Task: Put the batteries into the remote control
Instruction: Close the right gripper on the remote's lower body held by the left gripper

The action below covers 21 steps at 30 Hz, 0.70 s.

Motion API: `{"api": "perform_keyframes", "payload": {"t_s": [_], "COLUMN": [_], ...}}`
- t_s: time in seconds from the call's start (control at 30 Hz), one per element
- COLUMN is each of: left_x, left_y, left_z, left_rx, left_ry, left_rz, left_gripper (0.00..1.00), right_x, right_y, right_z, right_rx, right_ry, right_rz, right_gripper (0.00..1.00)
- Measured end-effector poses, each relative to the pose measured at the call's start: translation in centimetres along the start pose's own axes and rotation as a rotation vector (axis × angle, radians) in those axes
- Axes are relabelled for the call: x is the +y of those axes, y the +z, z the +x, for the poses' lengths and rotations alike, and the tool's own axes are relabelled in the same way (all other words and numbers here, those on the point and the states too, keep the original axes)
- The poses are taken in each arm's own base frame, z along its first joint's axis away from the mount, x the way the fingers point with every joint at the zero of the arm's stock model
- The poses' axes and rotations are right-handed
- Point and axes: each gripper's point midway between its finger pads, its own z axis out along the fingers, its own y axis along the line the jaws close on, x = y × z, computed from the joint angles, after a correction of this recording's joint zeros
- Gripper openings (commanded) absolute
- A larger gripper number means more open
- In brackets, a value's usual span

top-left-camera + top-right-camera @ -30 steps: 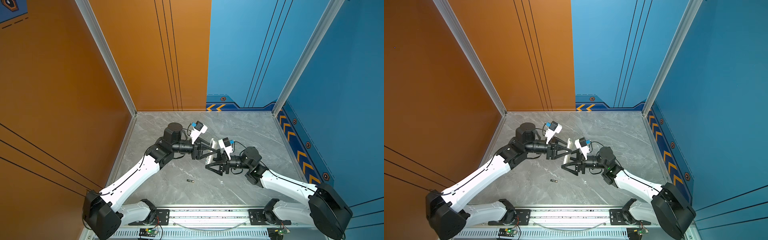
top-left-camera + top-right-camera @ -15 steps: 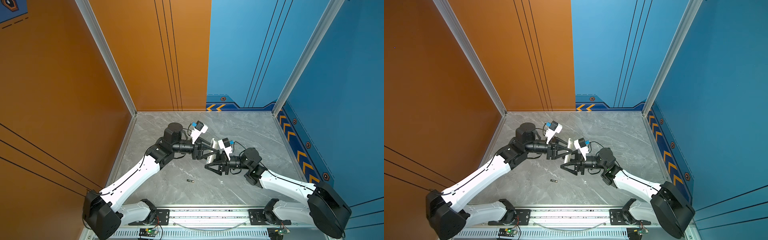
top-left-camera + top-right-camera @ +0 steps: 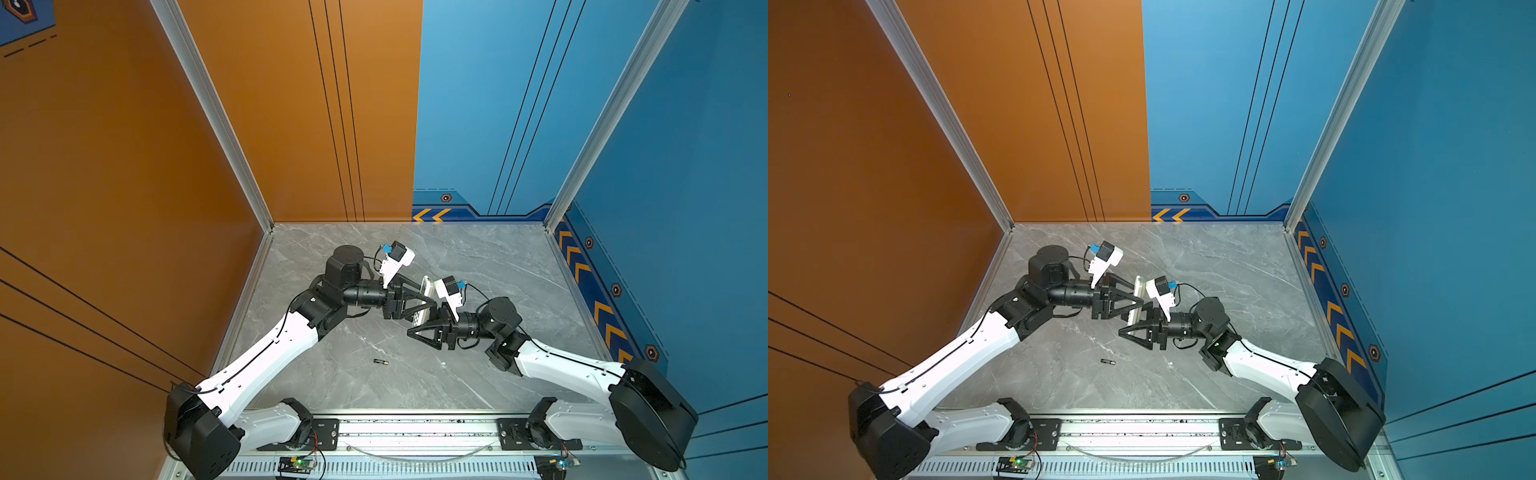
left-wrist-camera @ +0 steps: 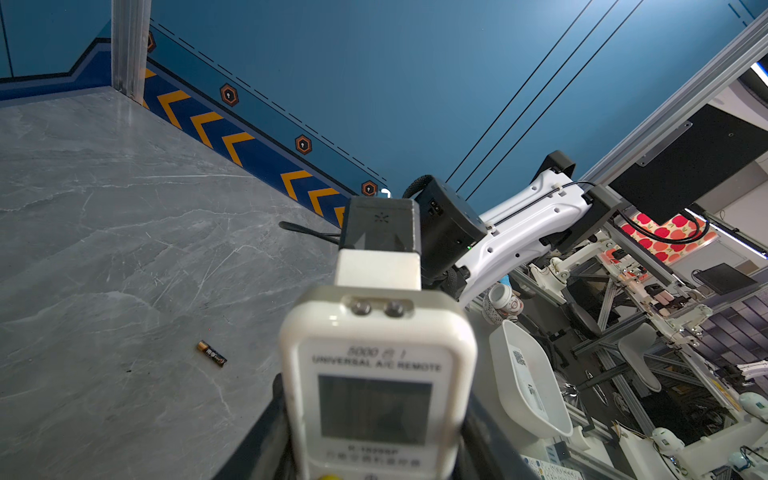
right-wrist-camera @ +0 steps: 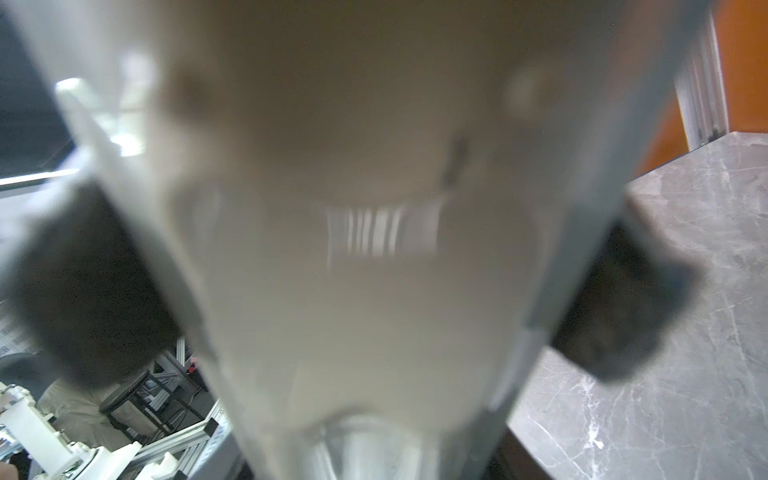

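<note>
- Closing in over the last second, the right end effector [image 3: 420,322] has drawn its fingers narrower and now brackets the lower end of the remote control [image 3: 424,286]. Its arm has hardly shifted.
- The left end effector [image 3: 427,300] has kept both its place and its grip. It clamps the remote control across its width, about mid-length, and holds it clear of the table [image 3: 478,257].
- In both top views the two end effectors face each other from opposite sides, with the remote control running crosswise between them as a thin white slab.
- In the left wrist view the screen end of the remote control sticks out past the left end effector's fingers [image 4: 262,436], with the grey screen [image 4: 374,409] turned toward the camera. The right arm [image 4: 519,224] stands just behind that end.
- In the right wrist view the blurred back of the remote control fills the picture, with a ridged patch at its middle.
- The right end effector's dark pads [image 5: 91,282] sit just beside the remote control's long edges, one on each side. I cannot tell whether they press on it or only flank it.
- One battery [image 3: 380,362] lies flat on the table, well apart from both end effectors. It is past the right end effector's fingertips, on the side toward the base rail [image 3: 415,428]. Its copper end shows in the left wrist view.
</note>
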Motion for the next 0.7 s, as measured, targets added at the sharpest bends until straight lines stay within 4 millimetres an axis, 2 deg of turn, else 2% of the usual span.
{"api": "perform_keyframes", "payload": {"t_s": [0.2, 0.37, 0.53, 0.7], "left_x": [0.1, 0.2, 0.2, 0.0], "left_y": [-0.2, -0.3, -0.3, -0.4], "left_z": [-0.2, -0.3, -0.5, -0.6], "left_rx": [-0.007, -0.013, -0.018, -0.022], "left_ry": [-0.002, -0.004, -0.003, 0.003], "left_rz": [-0.007, -0.009, -0.008, 0.001], "left_gripper": [0.16, 0.15, 0.16, 0.16], "right_x": [0.1, 0.3, 0.3, 0.2], "right_y": [-0.3, -0.7, -0.8, -0.7], "right_z": [-0.3, -1.1, -1.1, -1.1], "right_rx": [-0.006, -0.028, -0.026, -0.026], "right_ry": [-0.011, -0.035, -0.032, -0.032], "right_rz": [0.012, 0.031, 0.035, 0.038], "right_gripper": [0.66, 0.65, 0.60, 0.47]}}
